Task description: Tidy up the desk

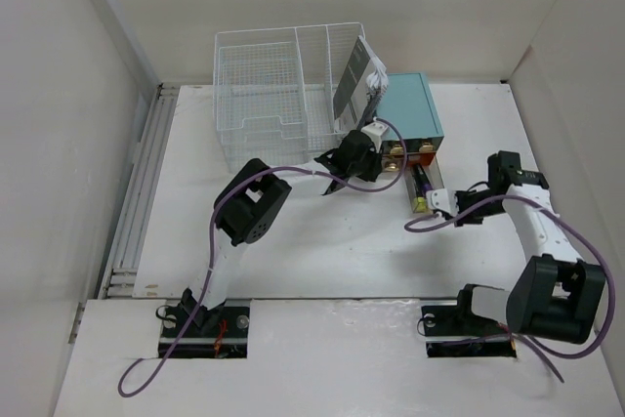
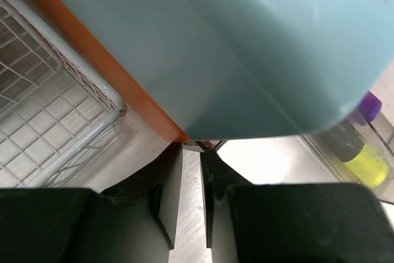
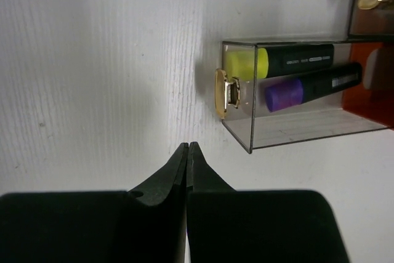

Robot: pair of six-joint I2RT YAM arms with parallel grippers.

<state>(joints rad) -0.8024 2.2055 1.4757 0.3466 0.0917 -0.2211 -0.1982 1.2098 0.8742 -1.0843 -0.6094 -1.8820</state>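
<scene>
The white desk [image 1: 322, 251] carries a teal drawer box [image 1: 410, 109] with an orange front [image 2: 117, 72]. Its clear drawer [image 1: 426, 187] is pulled out and holds a yellow highlighter [image 3: 246, 63] and a purple one [image 3: 286, 93]. My left gripper [image 1: 379, 156] is at the box's front left corner. In the left wrist view its fingertips [image 2: 200, 147] sit under the box's edge with a narrow gap between the fingers, and the tips are hidden. My right gripper [image 1: 444, 204] is shut and empty [image 3: 188, 145], just in front of the drawer's gold handle [image 3: 221, 93], not touching it.
A white wire-mesh organizer [image 1: 283, 85] stands at the back, left of the teal box, with a printed booklet [image 1: 356, 80] leaning in its right compartment. A ribbed metal rail [image 1: 137, 192] runs along the desk's left edge. White walls enclose the desk.
</scene>
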